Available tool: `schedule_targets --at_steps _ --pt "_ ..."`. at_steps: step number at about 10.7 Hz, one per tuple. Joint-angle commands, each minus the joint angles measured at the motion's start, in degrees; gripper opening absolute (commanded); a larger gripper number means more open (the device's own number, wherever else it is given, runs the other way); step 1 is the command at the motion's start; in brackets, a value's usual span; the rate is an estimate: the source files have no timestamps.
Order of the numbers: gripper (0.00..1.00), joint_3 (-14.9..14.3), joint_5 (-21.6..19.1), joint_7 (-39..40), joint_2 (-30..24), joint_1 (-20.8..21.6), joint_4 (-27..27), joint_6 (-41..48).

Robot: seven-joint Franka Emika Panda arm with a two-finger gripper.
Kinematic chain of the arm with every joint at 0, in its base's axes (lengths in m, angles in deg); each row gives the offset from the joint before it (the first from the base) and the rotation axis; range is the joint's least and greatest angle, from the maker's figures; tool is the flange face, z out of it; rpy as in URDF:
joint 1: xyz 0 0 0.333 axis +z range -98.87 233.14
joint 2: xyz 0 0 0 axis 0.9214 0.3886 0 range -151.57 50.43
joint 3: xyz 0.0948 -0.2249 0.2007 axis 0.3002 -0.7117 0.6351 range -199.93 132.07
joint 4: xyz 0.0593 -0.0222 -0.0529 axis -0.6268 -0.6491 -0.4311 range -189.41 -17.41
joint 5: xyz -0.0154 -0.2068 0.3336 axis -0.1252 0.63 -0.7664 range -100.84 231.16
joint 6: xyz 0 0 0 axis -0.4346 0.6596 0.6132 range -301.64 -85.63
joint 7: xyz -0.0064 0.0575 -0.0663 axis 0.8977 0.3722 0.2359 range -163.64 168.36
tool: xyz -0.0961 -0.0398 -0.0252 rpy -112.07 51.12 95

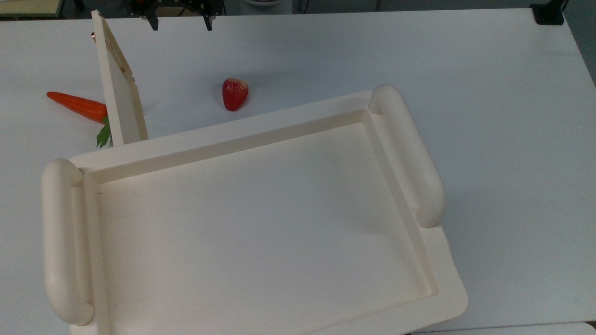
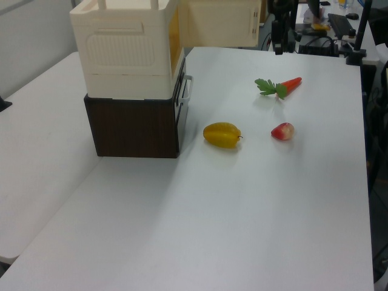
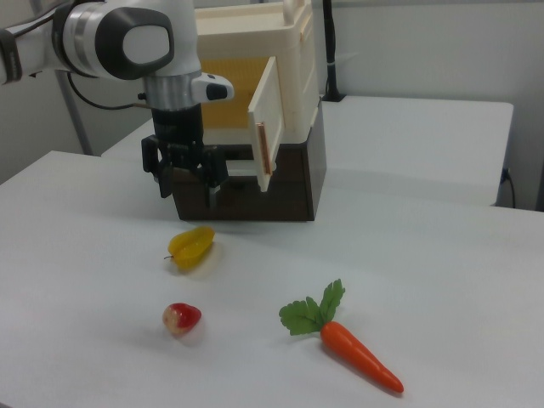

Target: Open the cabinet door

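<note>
1. White tabletop (image 1: pixel 465 70) fills the top view around the cabinet's recessed top (image 1: pixel 260 218). The gripper (image 1: pixel 179 21) hangs at the far edge, its two dark fingers spread with nothing between them. The cabinet door (image 1: pixel 120 93) stands to the top view's left of the gripper and nearer the camera, swung well out from the cabinet front, and the gripper is clear of it. A carrot (image 1: pixel 77 106) lies beyond the door on the side away from the gripper, its leaves partly hidden by the panel. A strawberry (image 1: pixel 234 93) lies below the gripper, slightly to the top view's right.

2. From the left view, the door (image 2: pixel 218 23) stands out from the cream cabinet (image 2: pixel 124 48), which sits on a dark brown box (image 2: pixel 133 127). The gripper (image 2: pixel 277 36) hangs just past the door's free edge. A yellow fruit (image 2: pixel 222 134) lies on the tabletop, nearer the camera than the gripper.

3. From the right view, the gripper (image 3: pixel 185 183) points down with its fingers apart, just to the right view's left of the door (image 3: pixel 265 136), above the strawberry.

4. Risk, as I judge it: the door looks open enough, so any sideways move towards it could knock the panel back or shift the cabinet on its box. A straight drop could hit the strawberry.

5. No brand, label or writing is readable.
</note>
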Motion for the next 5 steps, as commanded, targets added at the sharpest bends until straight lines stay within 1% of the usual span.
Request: schedule_targets --at_steps 1,5 --pt "1.00 0.23 1.16 0.92 -2.69 -0.11 -2.72 -1.68" --pt "1.00 -0.12 1.16 0.48 -2.69 -0.38 -2.63 -1.59"
